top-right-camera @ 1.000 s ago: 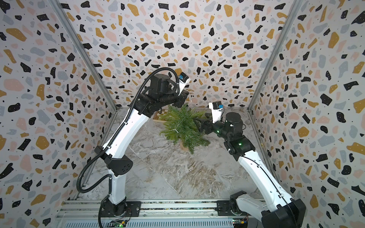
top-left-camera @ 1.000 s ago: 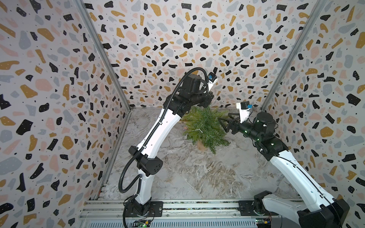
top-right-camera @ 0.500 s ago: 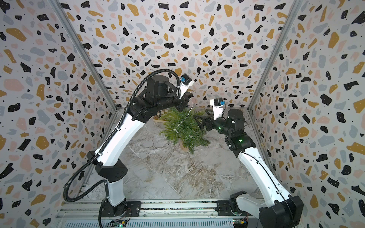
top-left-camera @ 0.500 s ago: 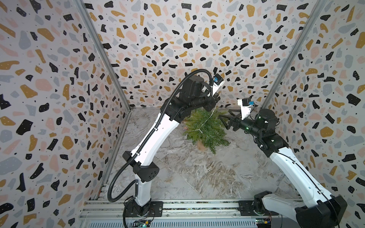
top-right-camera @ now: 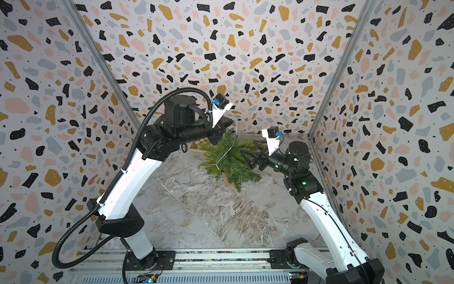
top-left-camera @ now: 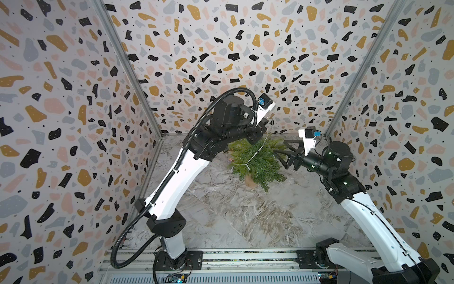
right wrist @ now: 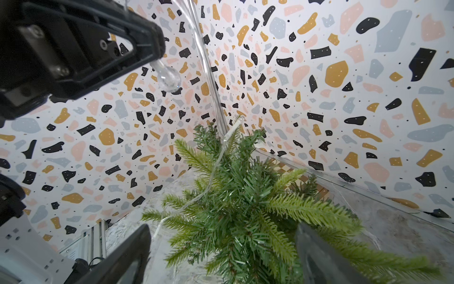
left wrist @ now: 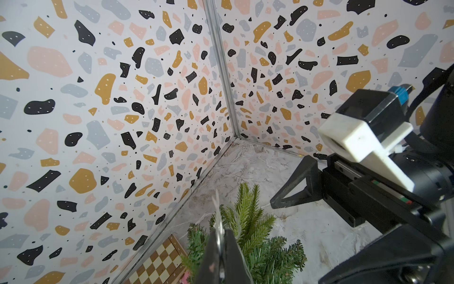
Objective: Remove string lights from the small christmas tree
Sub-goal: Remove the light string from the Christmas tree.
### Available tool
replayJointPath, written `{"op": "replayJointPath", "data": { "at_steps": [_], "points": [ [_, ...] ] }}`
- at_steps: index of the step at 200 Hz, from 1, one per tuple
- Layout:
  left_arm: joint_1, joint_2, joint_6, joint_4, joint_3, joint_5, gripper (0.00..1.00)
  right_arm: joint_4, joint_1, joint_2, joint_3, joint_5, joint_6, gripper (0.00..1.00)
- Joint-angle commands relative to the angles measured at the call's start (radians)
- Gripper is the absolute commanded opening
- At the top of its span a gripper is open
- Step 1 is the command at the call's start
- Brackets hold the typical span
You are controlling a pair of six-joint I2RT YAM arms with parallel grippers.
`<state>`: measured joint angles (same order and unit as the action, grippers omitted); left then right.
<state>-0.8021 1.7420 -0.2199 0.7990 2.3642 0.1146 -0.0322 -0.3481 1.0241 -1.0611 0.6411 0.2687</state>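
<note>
Your tree stands far back on the table, with the string lights still draped across its branches. Just right of it, your right tool has spread wide and holds nothing. Farther back, your left tool, clamped on the strand, has raised it taut, so the unwinding has begun.

Count was: 1 small christmas tree, 1 strand of string lights. Bulbs: 2 made out in the right wrist view, 1 round bulb and 1 narrow bulb; any others were too small to count. 1 chessboard, 1 pink trinket. 2 grippers: left gripper, right gripper.
</note>
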Motion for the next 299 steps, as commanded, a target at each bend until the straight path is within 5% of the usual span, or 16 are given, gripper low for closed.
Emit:
{"op": "replayJointPath", "data": {
  "at_steps": [1, 42, 180, 225, 299],
  "points": [
    [-0.008, -0.053, 0.015, -0.001, -0.029, 0.015, 0.0, -0.015, -0.043, -0.021, 0.016, 0.058, -0.047, 0.93],
    [-0.008, -0.117, 0.027, 0.005, -0.085, -0.038, 0.0, 0.034, -0.167, 0.004, -0.004, 0.005, -0.126, 0.93],
    [0.003, -0.354, 0.03, 0.097, -0.297, -0.43, 0.0, 0.036, -0.193, 0.013, 0.028, -0.009, -0.131, 0.91],
    [0.181, -0.379, 0.086, 0.158, -0.328, -0.362, 0.0, 0.036, -0.206, 0.016, 0.036, -0.019, -0.129, 0.9],
    [0.192, -0.499, 0.089, 0.164, -0.403, -0.411, 0.0, 0.049, -0.249, 0.037, 0.026, -0.033, -0.152, 0.9]
  ]
}}
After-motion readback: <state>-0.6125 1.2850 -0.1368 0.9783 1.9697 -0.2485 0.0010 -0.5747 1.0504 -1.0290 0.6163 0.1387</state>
